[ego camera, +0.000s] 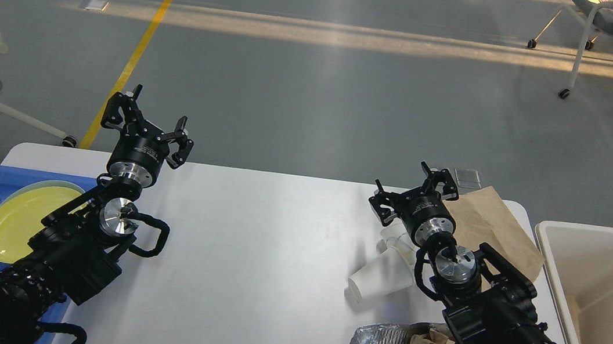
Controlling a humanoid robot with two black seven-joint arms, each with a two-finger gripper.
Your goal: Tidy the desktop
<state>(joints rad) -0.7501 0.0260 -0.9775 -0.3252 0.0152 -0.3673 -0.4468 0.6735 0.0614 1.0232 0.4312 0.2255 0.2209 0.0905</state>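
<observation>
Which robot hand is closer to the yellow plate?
The left. The left gripper hangs open just past the yellow plate, above the desktop's far edge. The right gripper is far across the table, over the paper cups.
</observation>
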